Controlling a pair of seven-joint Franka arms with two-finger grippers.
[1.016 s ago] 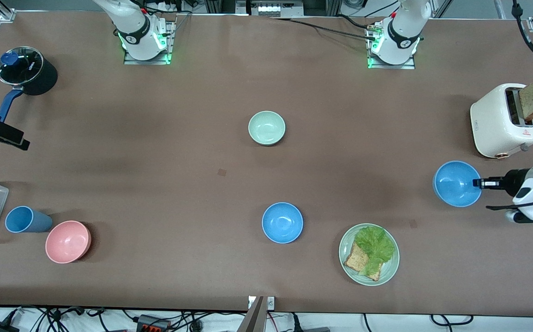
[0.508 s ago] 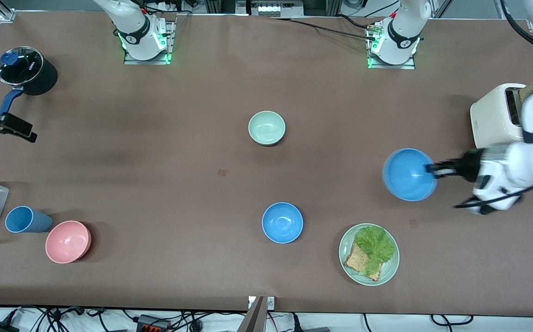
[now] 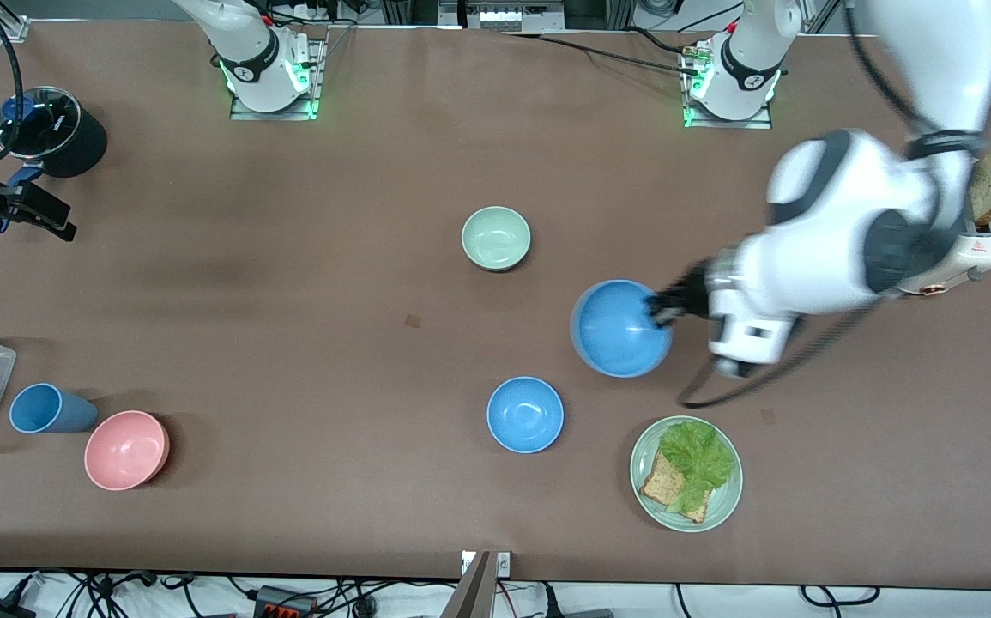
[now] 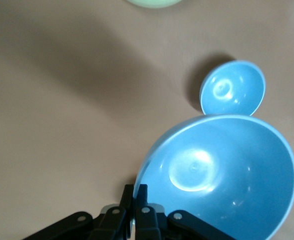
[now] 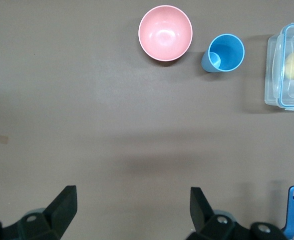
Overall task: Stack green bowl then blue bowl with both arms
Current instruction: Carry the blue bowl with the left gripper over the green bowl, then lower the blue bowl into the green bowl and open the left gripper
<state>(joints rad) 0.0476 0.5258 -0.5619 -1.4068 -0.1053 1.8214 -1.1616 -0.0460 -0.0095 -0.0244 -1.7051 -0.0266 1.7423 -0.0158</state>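
Left gripper clamps blue bowl by its rim, aloft over bare table between green bowl and plate. Green bowl sits empty; nothing stacked yet. Right gripper waits, jaws wide, over the table by the pot.

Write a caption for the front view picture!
Left gripper carries a blue bowl toward the green bowl; right gripper waits.

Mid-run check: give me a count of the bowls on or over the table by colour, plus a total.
Blue bowls: 2, one held in the shut left gripper over the table, one resting nearer the front camera
Green bowl: 1
Pink bowl: 1
Total: 4
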